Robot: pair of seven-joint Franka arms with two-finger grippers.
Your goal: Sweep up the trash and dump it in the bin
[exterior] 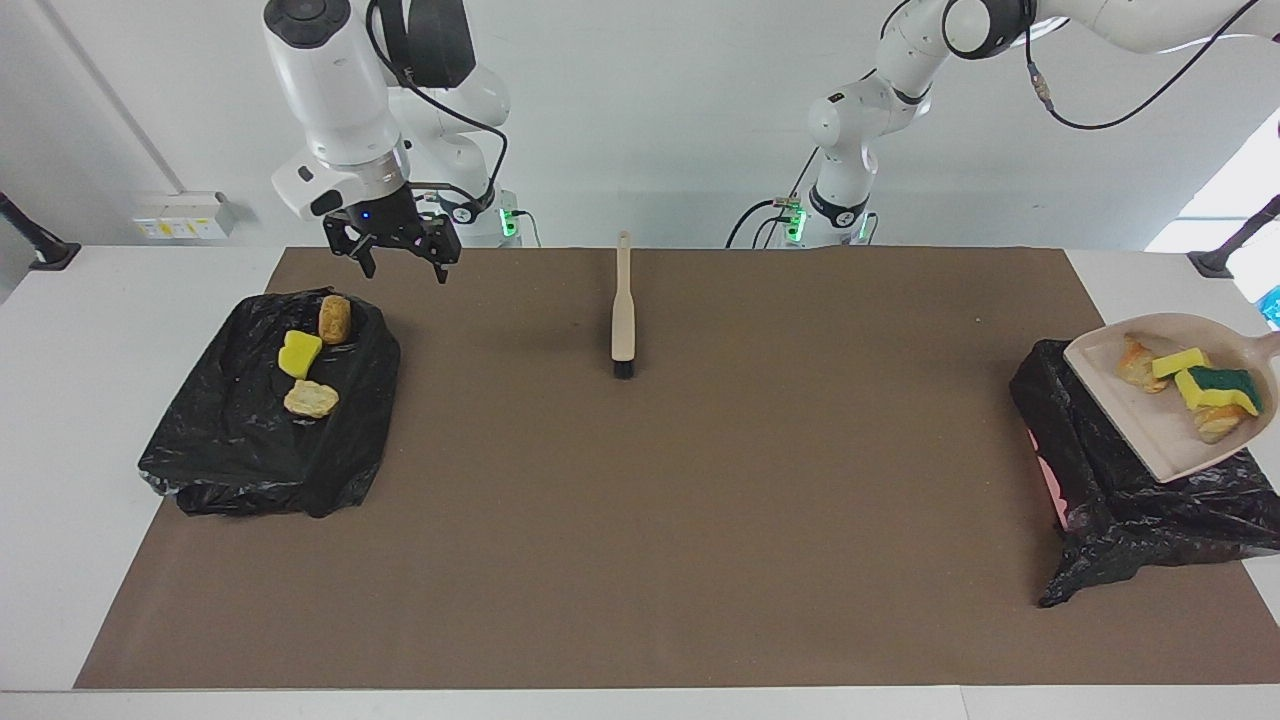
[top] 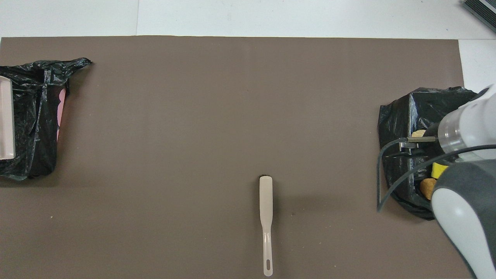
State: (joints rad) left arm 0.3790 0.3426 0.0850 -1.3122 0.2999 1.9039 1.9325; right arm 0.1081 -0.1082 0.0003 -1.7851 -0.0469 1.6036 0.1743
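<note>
At the frame's right edge, your trash (exterior: 1215, 388) bunches at the dustpan's (exterior: 1120, 400) handle end, lip pointing lower-left over the bin (exterior: 1100, 490). You can't see the left tool, so I cannot tell its state. The right tool (exterior: 392, 256) gapes empty.

You've got a white worktop (exterior: 90, 300) with a brown mat (exterior: 700, 500) on it. Beige brush (exterior: 622, 305) lies flat mid-mat; one black bag (exterior: 250, 440) sits below the right tool (exterior: 398, 262), another bag (exterior: 1130, 510) at the left arm's end.
</note>
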